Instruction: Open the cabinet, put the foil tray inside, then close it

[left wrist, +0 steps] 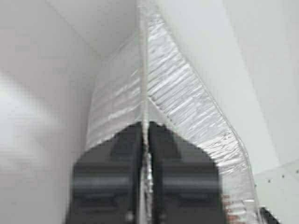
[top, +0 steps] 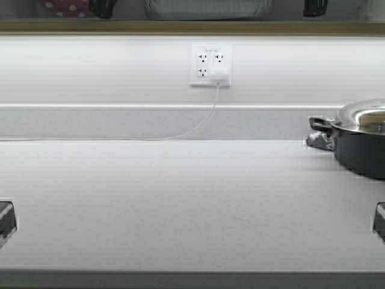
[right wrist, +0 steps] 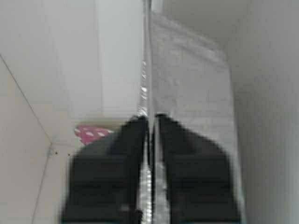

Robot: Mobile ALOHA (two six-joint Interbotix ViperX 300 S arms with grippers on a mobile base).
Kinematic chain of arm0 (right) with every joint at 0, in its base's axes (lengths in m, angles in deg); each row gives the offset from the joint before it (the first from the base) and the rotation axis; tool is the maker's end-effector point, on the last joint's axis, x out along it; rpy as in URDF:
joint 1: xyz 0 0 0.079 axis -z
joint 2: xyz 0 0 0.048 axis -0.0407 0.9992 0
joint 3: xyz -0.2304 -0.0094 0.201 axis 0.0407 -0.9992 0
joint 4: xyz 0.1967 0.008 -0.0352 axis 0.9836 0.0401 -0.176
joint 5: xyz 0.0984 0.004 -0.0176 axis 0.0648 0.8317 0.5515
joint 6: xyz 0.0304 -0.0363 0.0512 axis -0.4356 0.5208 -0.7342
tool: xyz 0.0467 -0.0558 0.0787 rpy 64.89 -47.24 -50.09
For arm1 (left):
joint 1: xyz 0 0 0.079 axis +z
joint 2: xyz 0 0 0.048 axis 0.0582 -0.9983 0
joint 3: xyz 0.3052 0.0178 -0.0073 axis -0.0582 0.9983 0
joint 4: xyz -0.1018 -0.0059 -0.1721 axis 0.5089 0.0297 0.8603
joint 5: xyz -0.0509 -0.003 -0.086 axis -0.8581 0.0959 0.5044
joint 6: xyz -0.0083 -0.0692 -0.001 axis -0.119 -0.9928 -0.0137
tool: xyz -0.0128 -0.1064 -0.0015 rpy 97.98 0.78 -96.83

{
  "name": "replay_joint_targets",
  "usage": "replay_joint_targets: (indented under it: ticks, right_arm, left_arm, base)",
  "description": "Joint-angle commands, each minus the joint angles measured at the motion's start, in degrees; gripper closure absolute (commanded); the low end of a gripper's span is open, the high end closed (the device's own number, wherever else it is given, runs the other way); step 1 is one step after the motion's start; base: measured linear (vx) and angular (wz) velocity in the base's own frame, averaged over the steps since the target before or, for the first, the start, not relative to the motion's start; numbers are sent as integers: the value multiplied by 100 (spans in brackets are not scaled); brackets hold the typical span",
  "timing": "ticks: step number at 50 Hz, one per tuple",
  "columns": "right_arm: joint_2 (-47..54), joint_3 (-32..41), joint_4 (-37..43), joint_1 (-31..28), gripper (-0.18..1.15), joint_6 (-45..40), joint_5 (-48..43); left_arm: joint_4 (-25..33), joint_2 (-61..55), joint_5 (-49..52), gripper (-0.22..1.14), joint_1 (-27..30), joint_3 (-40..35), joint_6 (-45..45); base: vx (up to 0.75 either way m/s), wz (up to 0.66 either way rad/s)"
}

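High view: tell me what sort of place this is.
Most likely a home kitchen: a long pale countertop, a wall outlet with a cord plugged in above it, and a dark pot with a steel lid standing at the right.

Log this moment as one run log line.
stage: placing | foil tray: inside cabinet | left gripper: opening at rim | right gripper: opening at rim

- A pale speckled countertop [top: 180, 205] runs wall to wall.
- On the far white backsplash sits a wall outlet [top: 210, 65]; a thin white cord [top: 180, 133] trails left from it.
- A dark lidded pot [top: 361, 141] stands far right.
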Motion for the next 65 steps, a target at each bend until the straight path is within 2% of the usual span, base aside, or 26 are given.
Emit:
replay_joint_targets:
  ticks: [1,5,21,25,27,29,31,34,36,37,39,42,44,46,49,54,65]
  right_arm:
    - [-114,185,26,105,11,18,62]
    - [-114,220,26,141,11,26,185]
    - [-220,185,-18,246,12,79,70]
    - [-316,149,-158,246,20,343,-246]
    - [-439,79,-290,237,30,615,-246]
    - [-633,-88,-413,211,48,1011,-114]
    - [-896,-334,-475,114,71,1512,185]
    - [-1362,-773,-475,-62,102,2452,861]
    - [-1687,-1028,-466,-281,107,3138,1503]
    - [-1863,-1160,-466,-413,105,3480,1837]
    - [-2197,-1380,-457,-712,97,4201,2628]
    - [-2593,-1644,-448,-1292,84,5194,3885]
    - [-2733,-1758,-448,-1652,82,5774,4562]
    - [-2786,-1811,-439,-1934,85,6188,4922]
    - [-2874,-1907,-404,-2101,90,6267,4966]
    - [-2962,-2109,-237,-2109,90,6038,4869]
    - [-3217,-2443,-185,-2101,90,6012,4878]
  left_arm:
    - [264,229,-79,3,264,35,105]
    - [299,255,-105,-10,369,70,123]
    - [290,466,-334,-9,642,308,141]
    - [132,650,-571,-4,642,536,255]
    - [9,756,-615,4,633,642,404]
    - [-114,896,-598,18,624,773,606]
    - [-211,1063,-527,40,606,914,853]
    - [-246,1327,-360,82,545,1160,1389]
    - [-229,1521,-229,104,492,1310,1863]
    - [-211,1600,-149,109,457,1371,2145]
    - [-176,1793,88,106,334,1477,2733]
    - [-44,2065,686,89,114,1600,3683]
    - [79,2206,1020,79,-70,1670,4289]
    - [264,2329,1248,78,-237,1749,4825]
    - [703,2470,1345,83,-431,1907,5414]
    - [1433,2663,1345,86,-598,2259,5854]
    - [1617,2892,1345,86,-598,2865,5977]
  base:
    - [1,1]
    - [1,0]
    - [0,0]
    - [0,0]
    - [0,0]
    - [0,0]
    - [0,0]
    - [0,0]
    - [0,0]
    - [0,0]
    - [0,0]
    - [0,0]
    - [0,0]
    - [0,0]
    - [0,0]
    - [-2,1]
    - [-4,0]
